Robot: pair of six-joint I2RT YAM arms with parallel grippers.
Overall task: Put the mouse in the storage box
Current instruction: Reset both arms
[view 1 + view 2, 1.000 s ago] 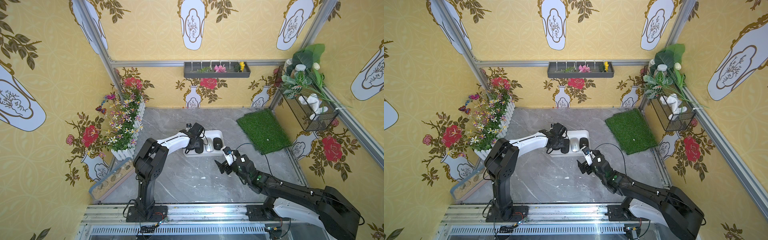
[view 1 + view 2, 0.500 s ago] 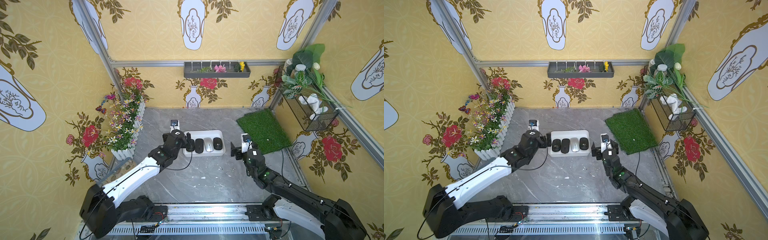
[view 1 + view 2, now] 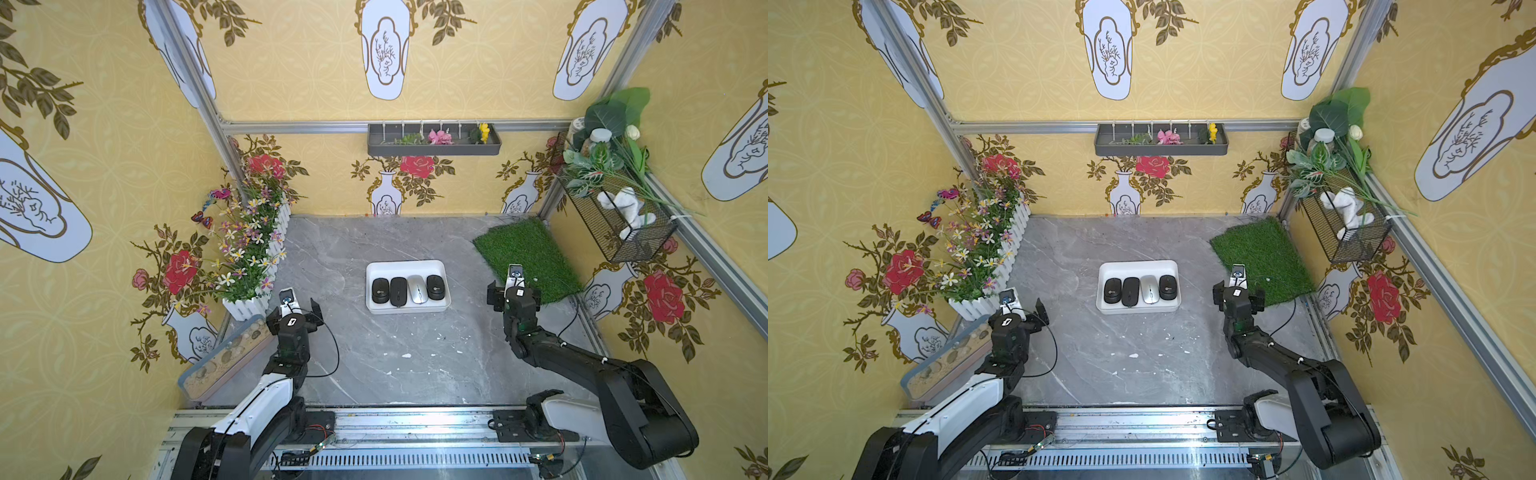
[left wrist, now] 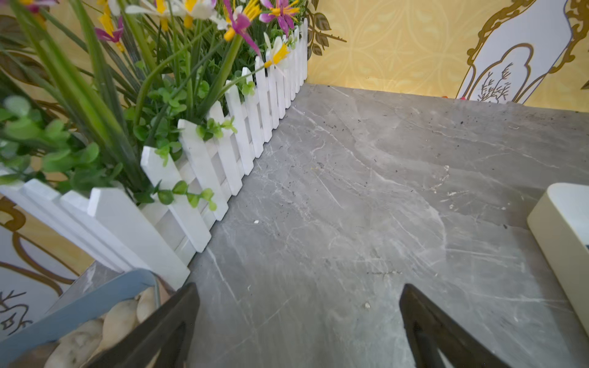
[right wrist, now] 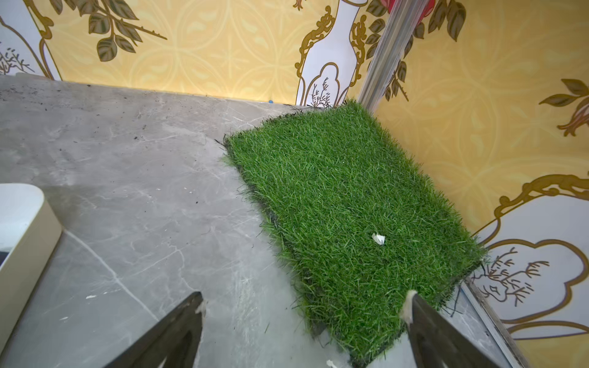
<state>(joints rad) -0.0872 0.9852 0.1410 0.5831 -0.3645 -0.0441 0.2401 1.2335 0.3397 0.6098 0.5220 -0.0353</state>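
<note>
the storage box [image 3: 407, 264] sits about mid-desk in both top views, its long sides running with the far and near edges of the desk [image 3: 374, 353]. four mice lie abreast in it, none stacked: a short black mouse [image 3: 380, 290] at the end toward the desk's left edge, a long black mouse [image 3: 398, 291] beside it, a silver mouse [image 3: 417, 289], and a second short black mouse [image 3: 435, 287] at the right end. my left jaws hang near the desk's left edge, well apart from the box, spread wide with nothing in them, just beside the near end of the fence planter [image 3: 249, 257] and the pebble tray [image 3: 226, 353]. my right jaws hang near the right edge, at the near corner of the grass mat [image 3: 528, 257], also spread wide and empty.

in the left wrist view my left jaws stand far apart with only bare grey desk between them. the planter's white pickets run beside one of them, the pebble tray's blue rim just by it, and a corner of the box [image 4: 561, 229] shows off to the other side.

in the right wrist view my right jaws are apart too, one over bare desk, one over the mat's edge. a small white scrap [image 5: 378, 238] lies on the grass, and a corner of the box [image 5: 25, 229] shows at the side.
</note>
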